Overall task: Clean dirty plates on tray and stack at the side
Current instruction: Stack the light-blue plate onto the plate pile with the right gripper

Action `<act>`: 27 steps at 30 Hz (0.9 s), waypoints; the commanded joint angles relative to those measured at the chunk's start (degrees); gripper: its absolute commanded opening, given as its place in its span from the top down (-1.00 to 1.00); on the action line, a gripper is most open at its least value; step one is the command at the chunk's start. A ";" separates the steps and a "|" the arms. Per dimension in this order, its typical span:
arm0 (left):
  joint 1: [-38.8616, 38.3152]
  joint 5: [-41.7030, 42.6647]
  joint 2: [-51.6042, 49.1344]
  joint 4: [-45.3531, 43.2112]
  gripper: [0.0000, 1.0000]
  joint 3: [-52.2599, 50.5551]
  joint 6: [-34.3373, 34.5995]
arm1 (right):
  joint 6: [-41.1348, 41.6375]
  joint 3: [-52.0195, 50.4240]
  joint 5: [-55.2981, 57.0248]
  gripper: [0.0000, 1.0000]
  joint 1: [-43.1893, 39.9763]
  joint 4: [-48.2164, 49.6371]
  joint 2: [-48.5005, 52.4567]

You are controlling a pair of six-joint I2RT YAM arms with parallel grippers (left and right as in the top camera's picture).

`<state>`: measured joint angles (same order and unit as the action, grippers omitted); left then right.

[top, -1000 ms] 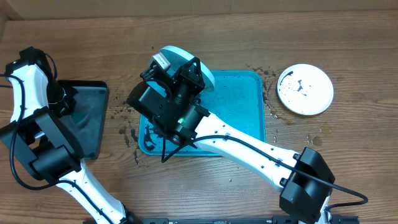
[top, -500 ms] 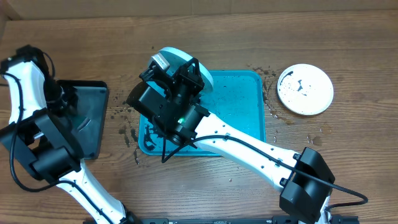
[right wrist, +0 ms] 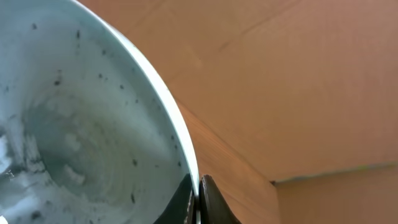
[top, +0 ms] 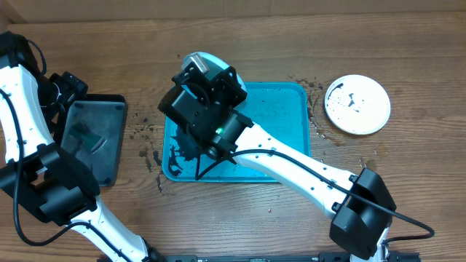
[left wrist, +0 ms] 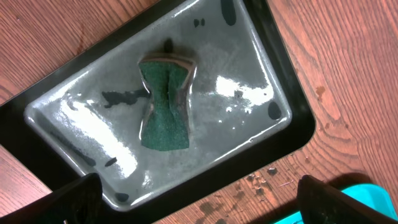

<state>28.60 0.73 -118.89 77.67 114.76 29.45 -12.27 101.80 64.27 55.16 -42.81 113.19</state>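
The teal tray (top: 280, 127) lies flat on the surface, rectangular with rounded corners and a raised rim, peppered with dark specks and smeared black at its near-left corner. The white plate (top: 357, 104) sits flat on the surface just right of the tray, streaked with black. A pale plate (right wrist: 74, 124), speckled and wet-looking, is tilted over the tray's far-left corner, its rim pinched between the fingers (right wrist: 214, 205) of the right gripper (right wrist: 199, 199).

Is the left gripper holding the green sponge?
No, the sponge lies alone in the black tray, with the left gripper open above it.
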 commanded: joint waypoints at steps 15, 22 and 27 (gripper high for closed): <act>-0.22 0.39 0.87 -0.13 -1.00 0.72 -0.70 | 30.03 7.13 -57.00 0.93 -35.80 -26.71 -12.90; -0.31 0.39 0.87 -0.37 -0.99 0.72 -0.70 | 33.73 -1.88 -59.23 0.93 -63.58 -31.95 -11.91; -0.28 0.37 0.87 -0.37 -1.00 0.72 -0.70 | 33.55 -13.84 -64.41 0.93 -70.82 -21.75 -11.15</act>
<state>28.60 0.91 -118.89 77.32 114.76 29.45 20.51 92.68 3.97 -14.20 -67.88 101.75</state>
